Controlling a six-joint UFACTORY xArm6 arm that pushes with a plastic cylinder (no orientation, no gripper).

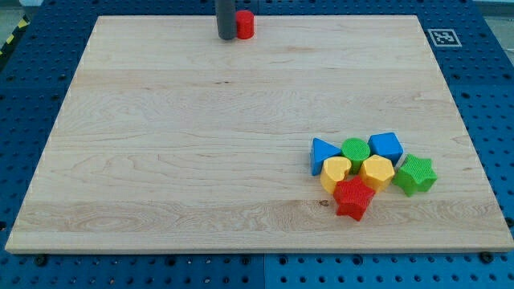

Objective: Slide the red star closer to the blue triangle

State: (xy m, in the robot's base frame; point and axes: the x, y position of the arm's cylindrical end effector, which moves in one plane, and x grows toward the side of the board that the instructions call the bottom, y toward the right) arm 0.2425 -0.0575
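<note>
The rod's tip (226, 37) touches a red cylinder (244, 25) at the tabletop's (201, 160) top edge; it grasps nothing. Well below-right of it, the red star (353, 197) lies near the blue triangle (323, 153).

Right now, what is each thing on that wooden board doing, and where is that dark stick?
my tip: at the view's top edge, touching the red cylinder's left side, far from the cluster.
red cylinder: upright, alone.
red star: flat, at the cluster's bottom, touching both yellow blocks.
blue triangle: cluster's left end, apart from the star.
green cylinder, blue cube, yellow heart, yellow hexagon, green star: bunched together.
</note>
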